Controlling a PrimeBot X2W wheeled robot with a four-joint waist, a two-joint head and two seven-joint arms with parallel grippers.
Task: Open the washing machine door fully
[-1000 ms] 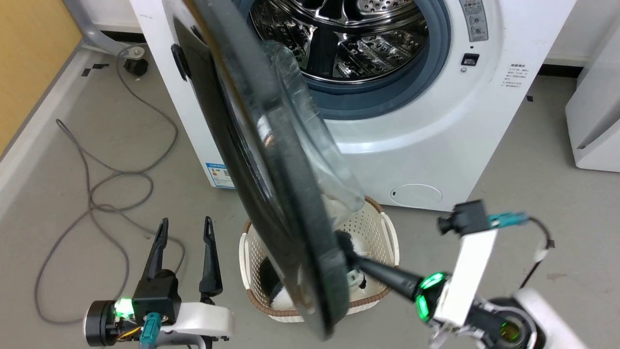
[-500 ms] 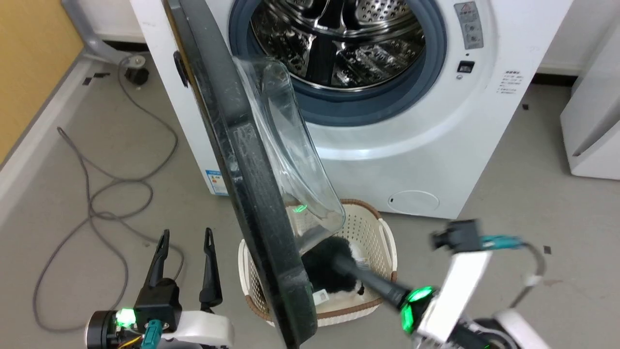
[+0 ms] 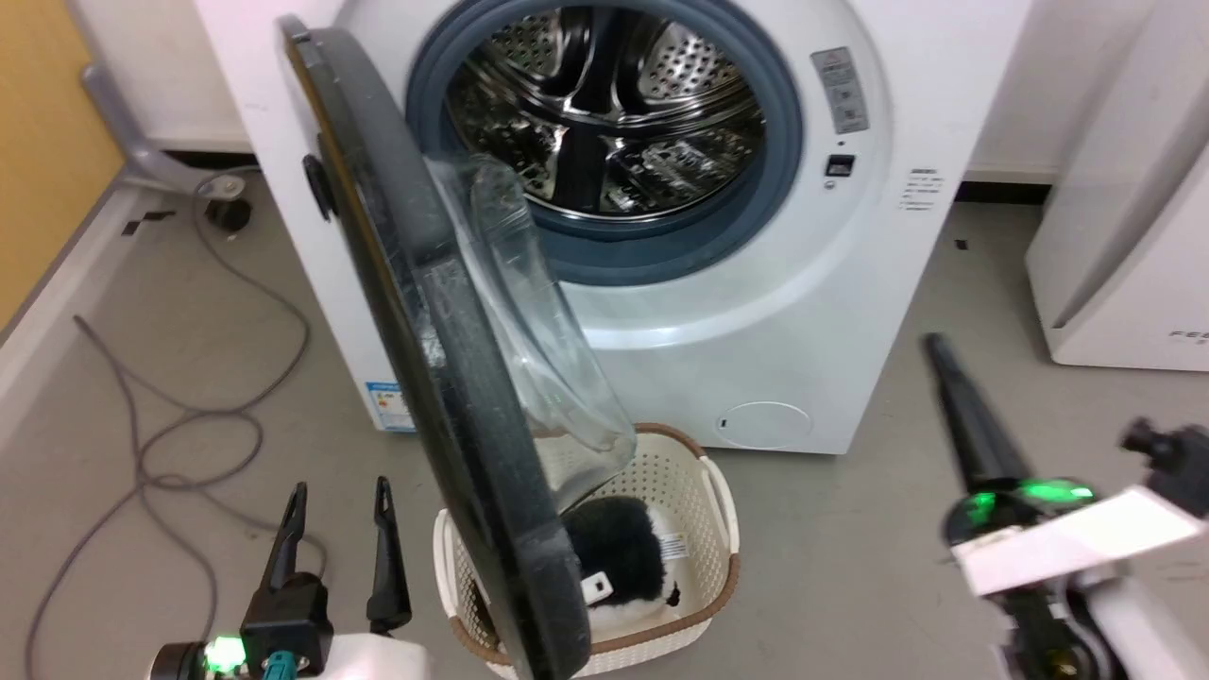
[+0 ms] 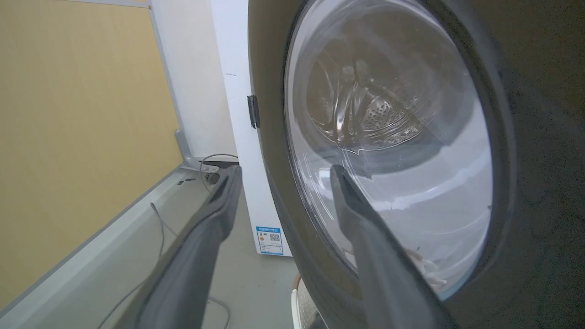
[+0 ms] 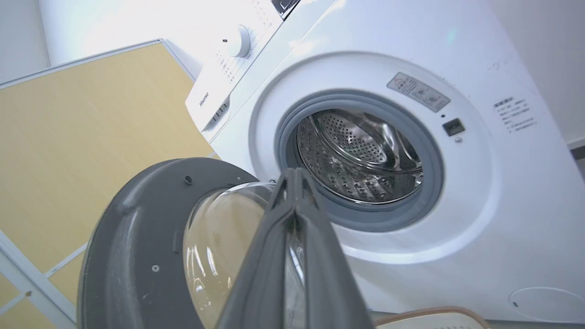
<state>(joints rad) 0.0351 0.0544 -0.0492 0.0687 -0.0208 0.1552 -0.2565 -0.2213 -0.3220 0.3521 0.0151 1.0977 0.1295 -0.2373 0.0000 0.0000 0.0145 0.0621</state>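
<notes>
Washing machine door [image 3: 444,397]: swung out from the front of the washing machine [image 3: 756,321], hinged at the machine's left edge, roughly square to that front, nearly edge-on in the head view. Not laid back against the machine's side. Clear glass bowl [image 3: 529,331] on the door's inner face, bulging toward the space in front of the drum mouth [image 3: 604,123]. Drum mouth uncovered, steel inside, grey rubber ring round it.

Left hand [image 3: 341,484]: low over the floor in front of the machine's left corner, on the outer side of the door, near it. Fingers spread apart, nothing between them. In the left wrist view, looks through the door's glass toward the machine, one finger [image 4: 365,228] overlapping the glass; contact with the door impossible to judge.

Right hand [image 3: 937,348]: off the machine's lower right corner, well apart from the door, pointing toward the machine. Fingers pressed together at the tips, gripping nothing.

White basket [image 3: 704,538] on the floor just in front of the machine, under the door's lower edge, with a black-and-white plush toy [image 3: 614,557] inside. Grey cable [image 3: 189,416] looped on the floor to the machine's left.
</notes>
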